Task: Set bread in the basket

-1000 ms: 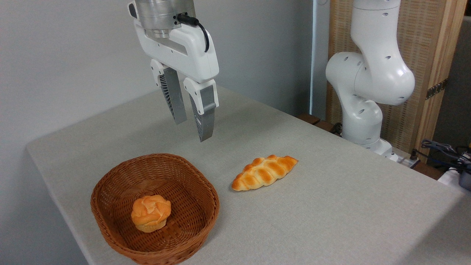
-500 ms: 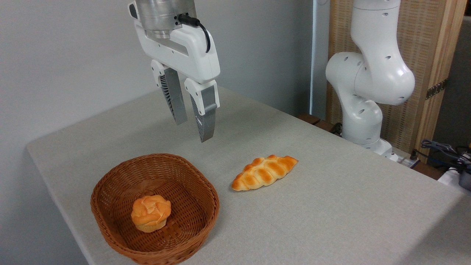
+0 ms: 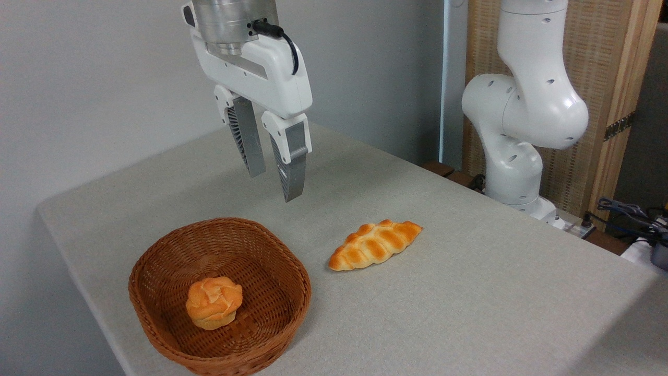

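The long braided loaf with the golden-orange glazed top (image 3: 374, 244) is located near the middle of the grey tabletop (image 3: 469, 303), lying flat and untouched, just right of the brown woven wicker basket (image 3: 156, 313) at the front left corner. A small round orange bun (image 3: 214, 302) is seated inside the basket. The white two-finger gripper (image 3: 274, 185) is suspended well above the tabletop, behind the basket and left of the loaf; its jaws are parted with nothing between them. The loaf has not yet been grasped. For a sound grasp, the gripper should be centred over the loaf's mid-length, with the jaws set across its narrow width. Descent should be straight, and closure gentle, since the loaf is judged soft. Release should be made in the basket's free area beside the bun.
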You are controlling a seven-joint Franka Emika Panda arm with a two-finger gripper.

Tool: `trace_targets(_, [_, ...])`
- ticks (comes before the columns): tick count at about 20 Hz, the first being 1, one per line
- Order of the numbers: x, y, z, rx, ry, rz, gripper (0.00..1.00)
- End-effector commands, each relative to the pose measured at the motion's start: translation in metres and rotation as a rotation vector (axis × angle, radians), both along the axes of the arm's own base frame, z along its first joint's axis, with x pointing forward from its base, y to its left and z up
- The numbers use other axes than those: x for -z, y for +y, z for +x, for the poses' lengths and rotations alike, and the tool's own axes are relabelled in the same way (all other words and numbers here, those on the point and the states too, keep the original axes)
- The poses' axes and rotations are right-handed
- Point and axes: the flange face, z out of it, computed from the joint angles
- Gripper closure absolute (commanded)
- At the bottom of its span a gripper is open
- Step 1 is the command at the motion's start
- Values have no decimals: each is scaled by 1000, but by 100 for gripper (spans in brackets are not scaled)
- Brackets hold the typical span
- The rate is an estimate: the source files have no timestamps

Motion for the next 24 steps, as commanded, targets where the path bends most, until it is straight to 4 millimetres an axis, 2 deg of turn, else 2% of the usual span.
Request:
trace_targets(1, [0, 1, -5, -14, 25, -17, 0])
trace_targets(10, [6, 1, -13, -11, 27, -17, 0])
trace_targets(17, [18, -1, -44, -4, 25, -17, 0])
trace_targets(22, [37, 3, -64, -6, -16, -16, 0])
trace_targets(24, [46, -1, -80, 11, -59, -13, 0])
